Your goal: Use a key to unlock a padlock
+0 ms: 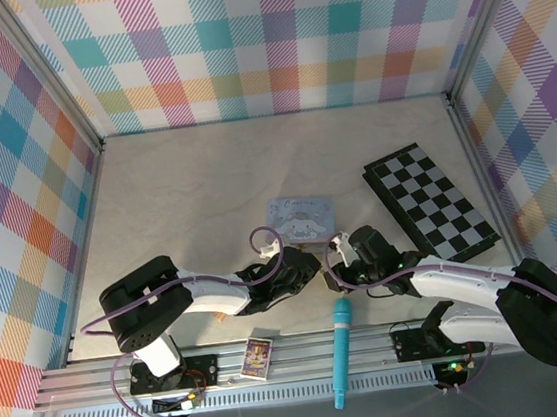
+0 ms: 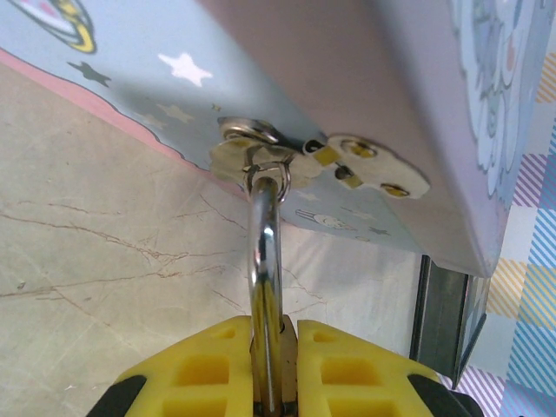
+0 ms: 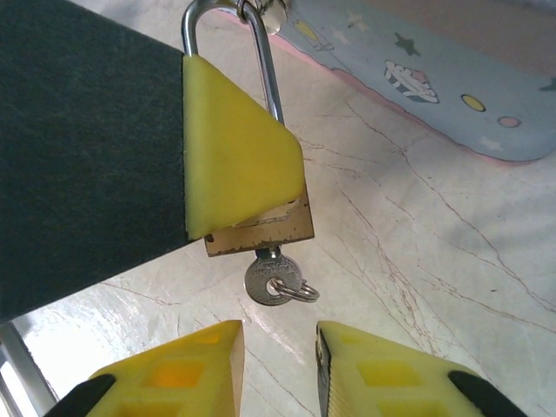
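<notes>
Over the table [image 1: 175, 180] from above, both my arms reach in toward the middle. My left gripper [image 1: 308, 263] and right gripper [image 1: 337, 247] sit close together, just on the near side of the pastel tin [image 1: 301, 212]. Far right, there's a chessboard [image 1: 429, 201]. Down by the near rail lies a teal pen [image 1: 341, 350], and left of it a small printed box [image 1: 258, 358].

Left wrist view now. My yellow fingers [image 2: 339, 365] are clamped together on the padlock [image 2: 265, 252]. Its silver loop runs straight up out of my grip and hooks through the clasp [image 2: 261, 143] on the side of the tin, whose wall hangs just above.

Right wrist view, and here's the good angle. The padlock's brass body pokes out from under my left finger pad, the loop going up to the tin at the far side. The key [image 3: 271, 280] is sitting in the bottom of the lock, its round head hanging out with a little ring [image 3: 304, 291] on it. My right fingers [image 3: 191, 373] stand apart, one either side on the near side of the key, close to it but touching nothing. Bare marbled table shows through the gap between them.
</notes>
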